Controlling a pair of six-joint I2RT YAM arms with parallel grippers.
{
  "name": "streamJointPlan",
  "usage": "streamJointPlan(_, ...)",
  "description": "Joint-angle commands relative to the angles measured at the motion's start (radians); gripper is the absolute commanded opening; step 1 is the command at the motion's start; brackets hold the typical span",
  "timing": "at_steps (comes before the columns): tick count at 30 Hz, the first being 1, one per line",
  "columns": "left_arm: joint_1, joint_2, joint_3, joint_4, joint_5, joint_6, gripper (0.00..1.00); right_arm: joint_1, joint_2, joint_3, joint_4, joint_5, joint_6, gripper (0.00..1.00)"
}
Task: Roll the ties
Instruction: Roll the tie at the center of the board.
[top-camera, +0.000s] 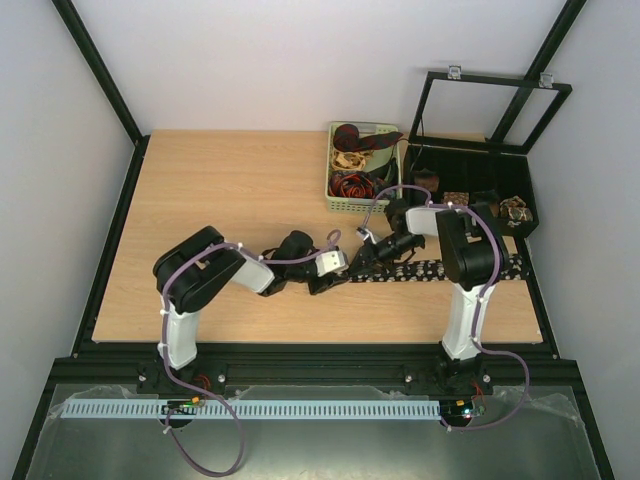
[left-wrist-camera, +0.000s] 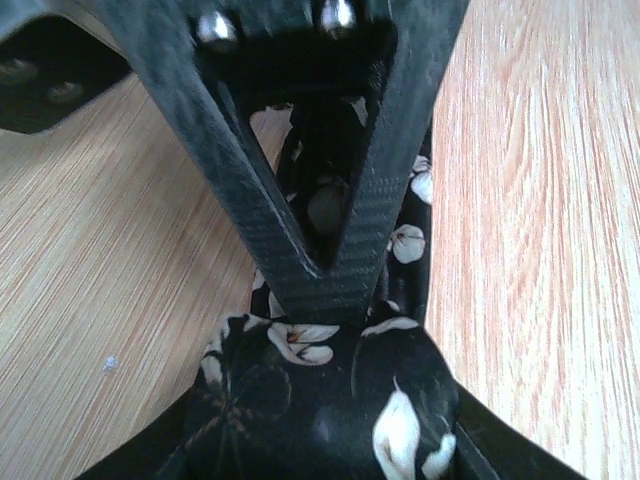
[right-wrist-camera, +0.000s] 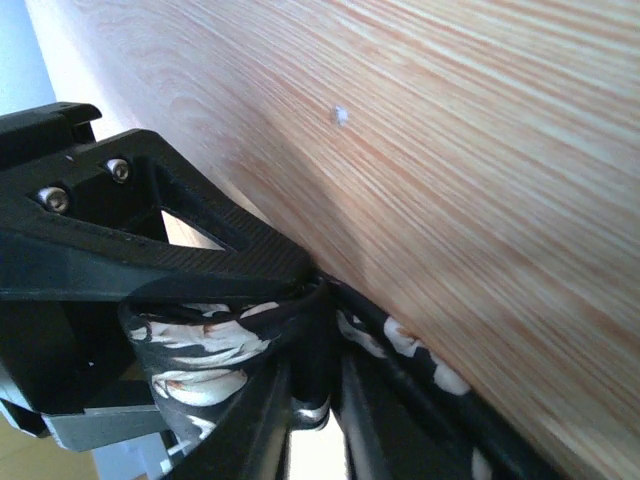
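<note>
A black tie (top-camera: 440, 269) with white speckles lies in a strip along the table's front right. Its left end is bunched into a small coil (left-wrist-camera: 320, 400) between my two grippers. My left gripper (top-camera: 343, 271) is shut on that coil, which fills the space between its fingers in the left wrist view (left-wrist-camera: 320, 445). My right gripper (top-camera: 370, 256) meets it from the right and is shut on the tie's fold (right-wrist-camera: 318, 395). More ties, dark red and beige, lie piled in a green basket (top-camera: 333, 180).
A black divided box (top-camera: 528, 226) with its lid raised stands at the back right and holds several small rolled ties (top-camera: 456, 197). The green basket stands just behind the grippers. The table's front edge (top-camera: 300, 342) is close below them.
</note>
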Motion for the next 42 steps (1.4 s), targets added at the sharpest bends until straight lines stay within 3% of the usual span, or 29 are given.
streamJointPlan(1,-0.008,-0.039,-0.027,-0.214,-0.075,0.109,0.41,-0.007,-0.036,0.021,-0.076,0.174,-0.009,0.21)
streamJointPlan(4,-0.013,-0.016,0.012,-0.317,-0.12,0.131,0.4,-0.007,-0.103,0.034,-0.128,0.115,-0.018,0.34)
streamJointPlan(8,-0.014,0.001,0.036,-0.379,-0.137,0.143,0.4,-0.006,-0.154,-0.011,-0.144,-0.007,0.019,0.44)
streamJointPlan(16,-0.021,-0.004,0.035,-0.407,-0.134,0.153,0.41,0.052,-0.119,-0.034,-0.009,0.003,0.138,0.43)
streamJointPlan(19,-0.022,0.003,0.032,-0.407,-0.141,0.155,0.42,0.06,-0.088,-0.023,0.016,0.049,0.147,0.38)
streamJointPlan(25,-0.022,0.0,0.015,-0.4,-0.158,0.162,0.42,0.058,-0.076,-0.016,0.011,0.091,0.145,0.03)
streamJointPlan(27,-0.02,-0.003,0.016,-0.4,-0.159,0.162,0.44,0.049,-0.077,-0.028,-0.008,0.089,0.129,0.02)
streamJointPlan(32,0.004,-0.079,0.019,-0.359,-0.11,0.139,0.7,0.006,-0.023,-0.047,-0.072,0.062,0.075,0.01)
streamJointPlan(34,0.014,-0.131,0.027,-0.341,-0.075,0.12,0.96,-0.011,0.016,-0.041,-0.095,0.054,0.05,0.01)
streamJointPlan(40,0.032,-0.266,0.105,-0.392,-0.115,0.001,0.99,-0.042,0.059,-0.02,-0.12,0.077,-0.001,0.01)
streamJointPlan(42,0.051,-0.341,0.079,-0.313,-0.149,-0.079,0.99,-0.046,0.063,-0.017,-0.122,0.081,-0.012,0.01)
